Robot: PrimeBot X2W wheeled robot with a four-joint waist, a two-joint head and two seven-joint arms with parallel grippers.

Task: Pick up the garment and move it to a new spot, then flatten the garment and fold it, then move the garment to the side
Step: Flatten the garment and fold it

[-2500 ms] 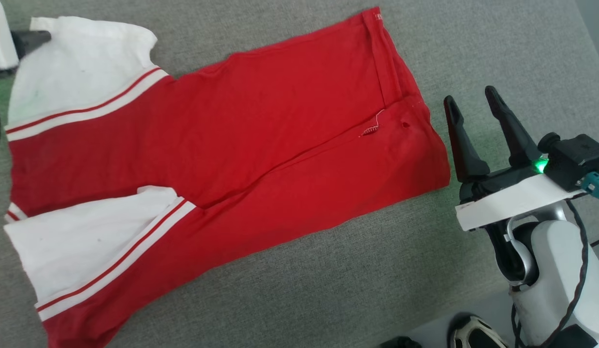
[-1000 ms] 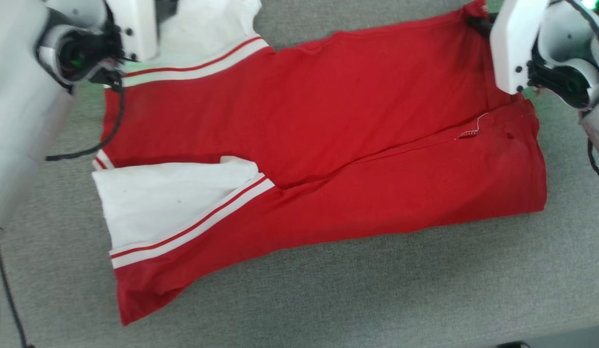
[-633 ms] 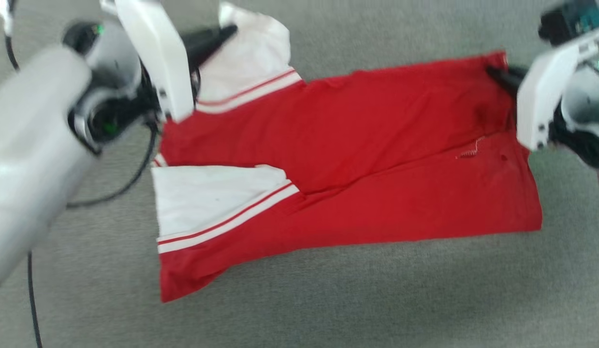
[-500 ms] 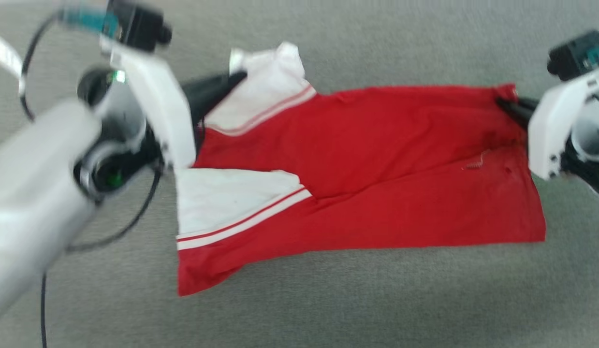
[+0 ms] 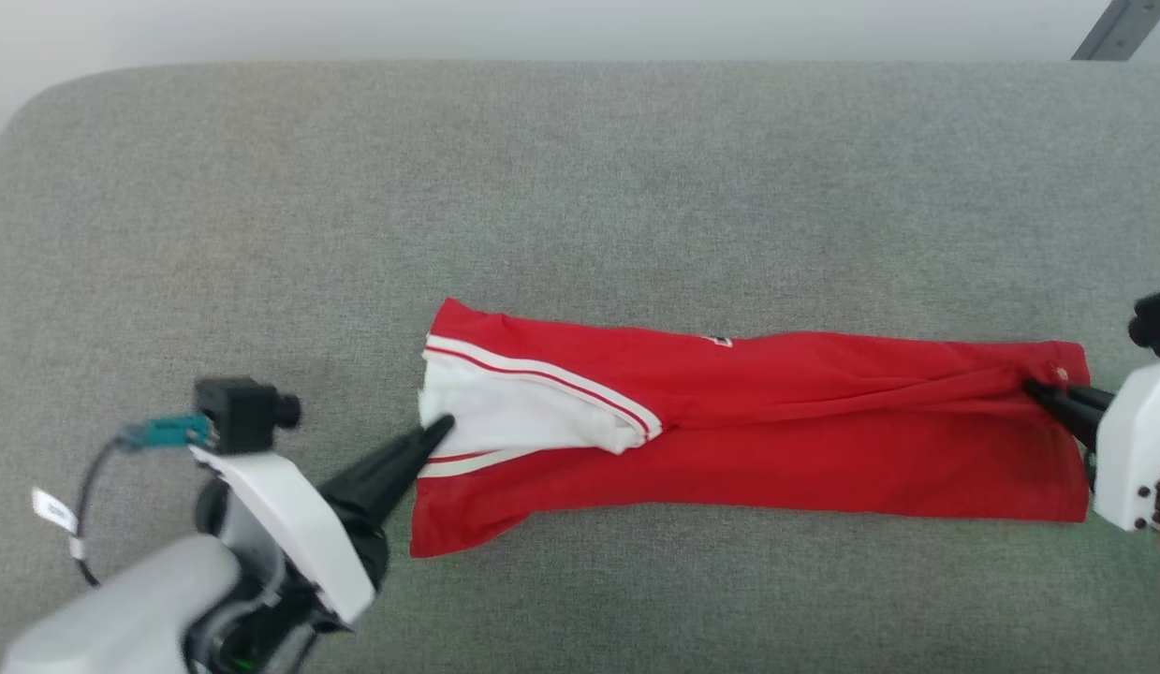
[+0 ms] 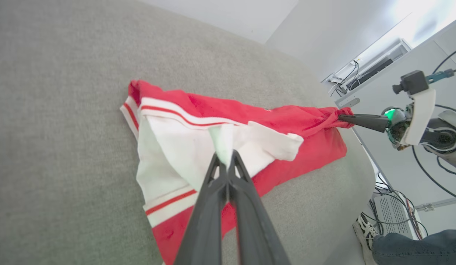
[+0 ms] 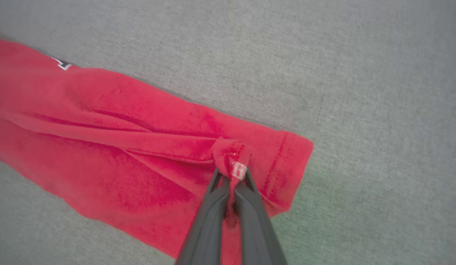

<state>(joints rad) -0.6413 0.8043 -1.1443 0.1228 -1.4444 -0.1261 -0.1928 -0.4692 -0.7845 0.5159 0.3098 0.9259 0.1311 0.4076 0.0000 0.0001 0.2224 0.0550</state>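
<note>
The red garment (image 5: 776, 421) lies folded lengthwise into a long band across the grey padded surface (image 5: 580, 187), its white section (image 5: 505, 417) with striped trim at the left end. My left gripper (image 5: 441, 429) is shut on the white cloth (image 6: 225, 147) at that end. My right gripper (image 5: 1036, 388) is shut on a bunched red corner (image 7: 231, 154) at the right end. In the left wrist view the right gripper (image 6: 342, 117) pinches the far red tip. The cloth lies slack between both grippers.
The grey surface's far edge (image 5: 580, 64) runs along the top, with a rounded corner at the upper left. In the left wrist view a person's shoe (image 6: 362, 230) and trouser leg (image 6: 415, 248) stand beyond the surface's end, near cables and a box.
Both grippers have carried the garment's far edge toward me, folding it over onto the near half. The camera has pulled back, so the garment looks smaller.
</note>
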